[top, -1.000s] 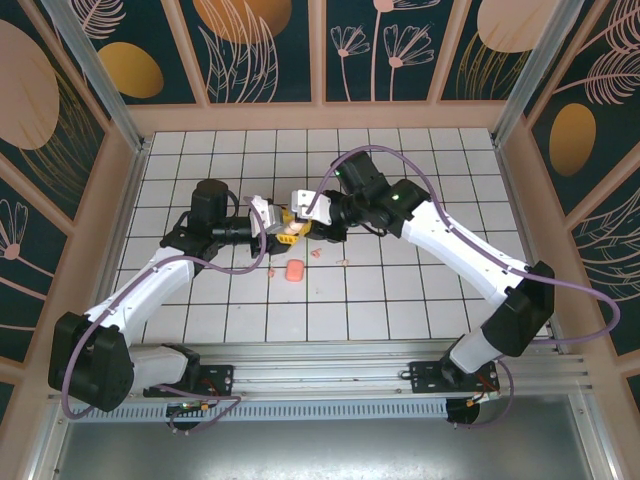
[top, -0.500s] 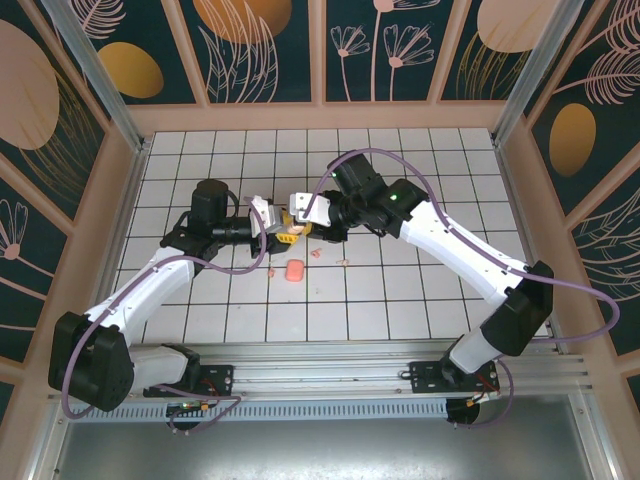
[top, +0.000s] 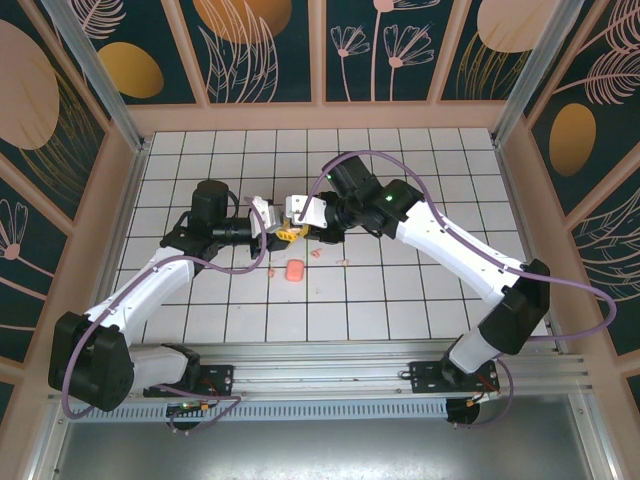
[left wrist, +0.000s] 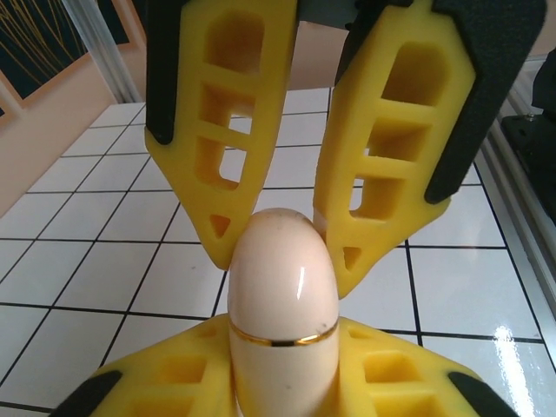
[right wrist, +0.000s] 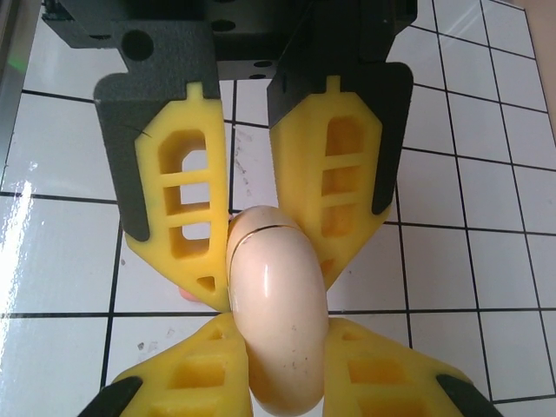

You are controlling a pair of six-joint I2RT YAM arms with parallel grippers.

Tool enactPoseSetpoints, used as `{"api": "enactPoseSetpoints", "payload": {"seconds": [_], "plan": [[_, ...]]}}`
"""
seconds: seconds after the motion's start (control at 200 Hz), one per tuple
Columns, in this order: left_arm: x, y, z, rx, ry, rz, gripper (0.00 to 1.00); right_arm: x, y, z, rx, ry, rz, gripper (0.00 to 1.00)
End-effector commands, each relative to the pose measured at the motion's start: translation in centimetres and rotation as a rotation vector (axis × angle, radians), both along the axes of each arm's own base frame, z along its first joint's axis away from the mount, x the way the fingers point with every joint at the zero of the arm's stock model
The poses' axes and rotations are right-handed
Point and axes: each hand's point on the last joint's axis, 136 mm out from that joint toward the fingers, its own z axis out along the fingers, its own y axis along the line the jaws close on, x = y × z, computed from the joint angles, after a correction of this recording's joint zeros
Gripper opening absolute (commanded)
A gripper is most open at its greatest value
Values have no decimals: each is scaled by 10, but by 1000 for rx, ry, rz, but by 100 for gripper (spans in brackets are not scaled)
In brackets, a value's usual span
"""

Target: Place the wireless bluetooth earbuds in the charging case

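Observation:
The charging case (left wrist: 282, 278) is a pale cream egg shape with a thin gold seam, closed and held above the tiles between both grippers. My left gripper (left wrist: 282, 369) is shut on its lower half. My right gripper (right wrist: 282, 369) is shut on the other end of the case (right wrist: 278, 295). In the top view the left gripper (top: 275, 226) and the right gripper (top: 297, 222) meet tip to tip over the middle of the floor. Tiny pink earbuds (top: 318, 253) lie on the tiles just in front of them, with another bit (top: 343, 262) to the right.
A salmon-pink rounded box (top: 295, 270) lies on the tiles in front of the grippers, with a small pink bit (top: 271, 272) to its left. White tiles stretch all around. Wooden walls (top: 130, 190) and metal posts close in the floor.
My left gripper's fingers have closed in on the case. The right gripper is still gripping the case.

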Motion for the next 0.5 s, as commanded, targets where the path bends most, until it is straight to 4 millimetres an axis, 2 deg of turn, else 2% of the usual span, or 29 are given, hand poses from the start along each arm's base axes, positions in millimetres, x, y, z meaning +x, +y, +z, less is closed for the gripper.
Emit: {"api": "enactPoseSetpoints", "payload": {"seconds": [0.0, 0.195, 0.495], "plan": [[-4, -1, 2, -2, -12, -19, 21, 1, 6, 11, 18, -26, 5, 20], [-6, 0, 1, 0, -18, -21, 20, 6, 4, 15, 62, -48, -37, 41], [-7, -2, 2, -5, -18, -31, 20, 16, -4, 25, 102, -85, -87, 42]]}}
